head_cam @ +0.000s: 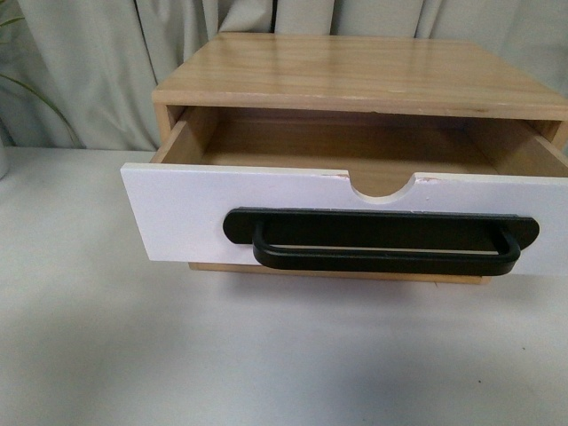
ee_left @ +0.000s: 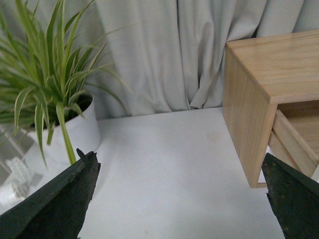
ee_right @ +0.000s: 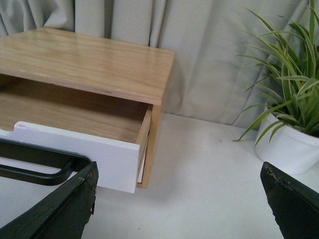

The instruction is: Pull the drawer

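The drawer (head_cam: 195,213) has a white front, a long black bar handle (head_cam: 382,241) and a half-round notch in its top edge. It stands pulled well out of the wooden cabinet (head_cam: 355,75), and its inside looks empty. Neither arm shows in the front view. My left gripper (ee_left: 180,199) is open over bare table beside the cabinet's side wall (ee_left: 246,114). My right gripper (ee_right: 179,199) is open beside the drawer's corner (ee_right: 119,162), with one end of the handle (ee_right: 45,162) just past one finger. Nothing lies between either pair of fingers.
The cabinet stands on a white table (head_cam: 266,355) in front of a grey curtain (head_cam: 89,62). A potted striped plant in a white pot (ee_left: 75,132) stands off the cabinet's left side, another pot (ee_right: 289,147) off its right.
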